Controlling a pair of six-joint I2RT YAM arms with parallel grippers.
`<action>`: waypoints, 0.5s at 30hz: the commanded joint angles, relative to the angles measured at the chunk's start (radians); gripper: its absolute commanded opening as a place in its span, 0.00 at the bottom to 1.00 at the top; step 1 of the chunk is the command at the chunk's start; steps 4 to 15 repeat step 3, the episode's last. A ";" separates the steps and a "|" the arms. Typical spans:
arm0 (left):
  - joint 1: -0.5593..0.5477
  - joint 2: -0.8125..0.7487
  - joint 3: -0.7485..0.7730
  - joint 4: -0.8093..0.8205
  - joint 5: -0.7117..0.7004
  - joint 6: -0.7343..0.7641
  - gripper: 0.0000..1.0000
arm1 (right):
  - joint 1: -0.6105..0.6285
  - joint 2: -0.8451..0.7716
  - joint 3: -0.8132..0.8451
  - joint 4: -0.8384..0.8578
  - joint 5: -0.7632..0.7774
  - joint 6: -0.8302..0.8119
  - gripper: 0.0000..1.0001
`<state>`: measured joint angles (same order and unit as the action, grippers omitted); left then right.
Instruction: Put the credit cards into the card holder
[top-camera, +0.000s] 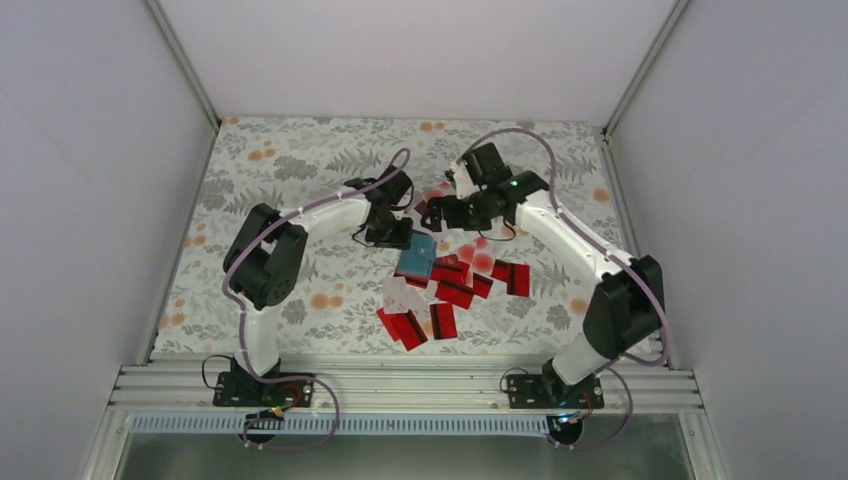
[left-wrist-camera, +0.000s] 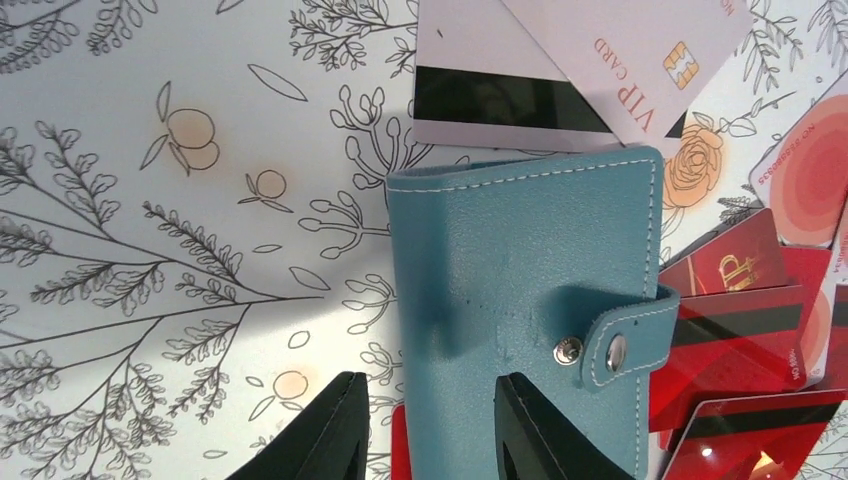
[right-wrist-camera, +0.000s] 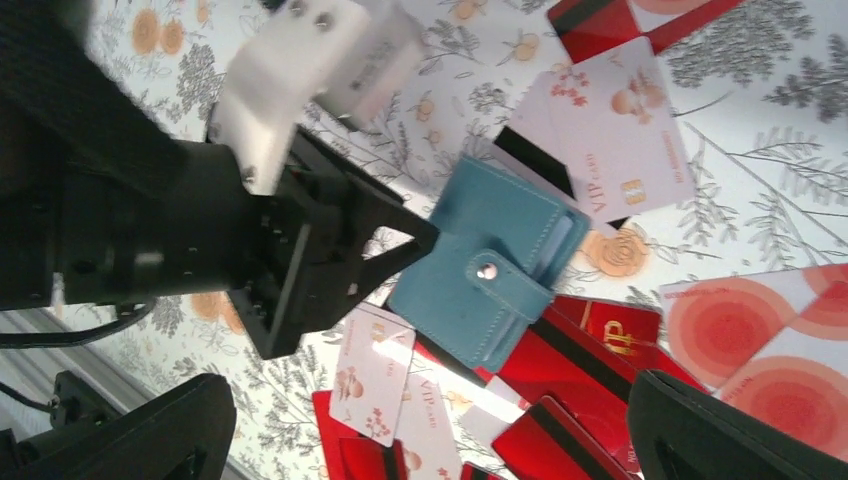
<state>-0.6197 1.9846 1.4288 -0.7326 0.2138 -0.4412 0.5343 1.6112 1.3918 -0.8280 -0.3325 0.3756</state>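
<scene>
L arm (top-camera: 300, 225) bent, reaching inward; L pincer (left-wrist-camera: 430, 385) part open over card holder (left-wrist-camera: 520, 260) edge, mid surface (top-camera: 300, 170), beside credit cards (top-camera: 455, 290). R arm (top-camera: 575, 235) opposite, R pincer (right-wrist-camera: 432, 390) spread wide, holding nothing.

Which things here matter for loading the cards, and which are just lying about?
For the job:
- card holder, under the left hand
- credit cards, red and pale, scattered beside it
- right hand, open above the cards

Just there:
- floral table cover
- purple cables on the arms
</scene>
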 joint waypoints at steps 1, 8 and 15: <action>-0.003 -0.067 0.008 0.006 -0.019 -0.025 0.34 | -0.038 -0.074 -0.059 0.139 0.037 -0.019 0.99; -0.003 -0.086 0.000 0.013 -0.020 -0.027 0.35 | -0.038 -0.111 -0.082 0.157 0.063 -0.013 0.99; -0.003 -0.086 0.000 0.013 -0.020 -0.027 0.35 | -0.038 -0.111 -0.082 0.157 0.063 -0.013 0.99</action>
